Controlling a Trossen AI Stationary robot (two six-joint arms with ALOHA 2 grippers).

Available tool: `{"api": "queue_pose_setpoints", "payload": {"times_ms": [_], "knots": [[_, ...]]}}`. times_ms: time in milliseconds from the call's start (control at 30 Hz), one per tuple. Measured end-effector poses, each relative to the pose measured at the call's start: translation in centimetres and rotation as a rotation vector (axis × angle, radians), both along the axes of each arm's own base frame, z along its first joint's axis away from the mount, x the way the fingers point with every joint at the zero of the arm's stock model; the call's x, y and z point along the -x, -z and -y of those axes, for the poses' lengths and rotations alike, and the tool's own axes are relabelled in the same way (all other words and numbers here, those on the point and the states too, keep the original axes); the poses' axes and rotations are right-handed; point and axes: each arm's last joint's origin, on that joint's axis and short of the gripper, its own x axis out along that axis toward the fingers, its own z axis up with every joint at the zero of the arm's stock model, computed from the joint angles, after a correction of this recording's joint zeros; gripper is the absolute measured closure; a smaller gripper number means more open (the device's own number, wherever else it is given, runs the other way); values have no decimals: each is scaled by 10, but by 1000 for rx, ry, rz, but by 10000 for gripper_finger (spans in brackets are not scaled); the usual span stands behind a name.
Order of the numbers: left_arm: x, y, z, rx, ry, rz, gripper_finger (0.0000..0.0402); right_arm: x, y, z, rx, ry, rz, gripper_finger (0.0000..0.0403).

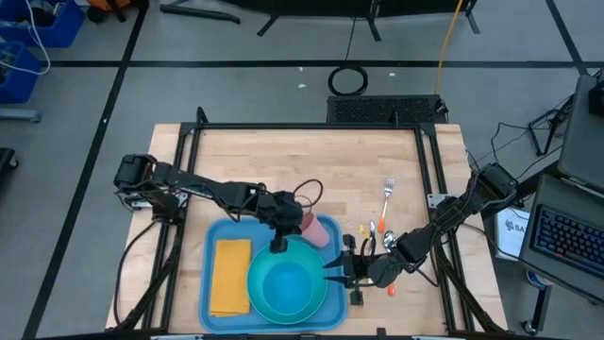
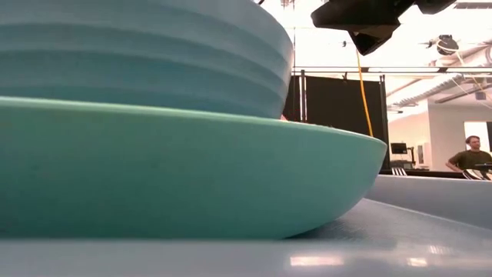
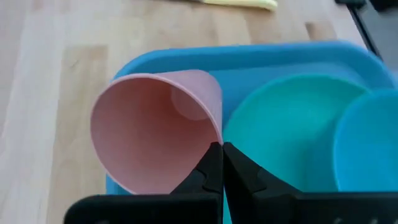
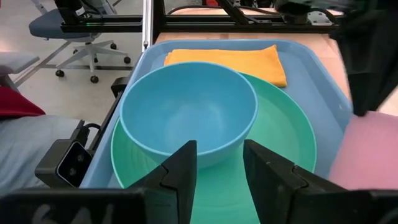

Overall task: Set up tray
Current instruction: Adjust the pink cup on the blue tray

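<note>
You've got the tray (image 1: 215,293) at the table's near edge: flat glossy blue plastic w/ raised rim, rounded corners. On it a soft orange napkin (image 1: 230,276), plus a smooth blue bowl (image 4: 188,112) in a turquoise plate (image 4: 286,146). Left gripper (image 3: 222,163) pinched tight on pink cup (image 3: 158,127) rim. Right gripper (image 4: 219,163) part-open, empty, beside plate.

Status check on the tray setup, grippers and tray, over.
Left gripper shut on pink cup's rim, over tray's far right corner. Right gripper open at plate edge. Bowl, napkin on tray. Nothing blocking.
</note>
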Motion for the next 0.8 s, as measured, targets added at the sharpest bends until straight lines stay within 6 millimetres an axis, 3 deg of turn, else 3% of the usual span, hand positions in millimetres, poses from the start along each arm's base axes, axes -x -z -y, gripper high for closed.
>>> {"api": "queue_pose_setpoints", "payload": {"times_ms": [167, 333, 600, 800], "knots": [[1, -1, 17, -76, 132, 49, 401, 0, 0, 0, 1, -1, 0, 282], [3, -1, 26, -167, 134, 58, 402, 0, 0, 0, 1, -1, 0, 282], [4, -1, 26, -212, 128, 57, 402, 0, 0, 0, 2, 0, 0, 282], [-2, -19, 27, -232, 143, 26, 402, 0, 0, 0, 4, 2, 1, 282]]}}
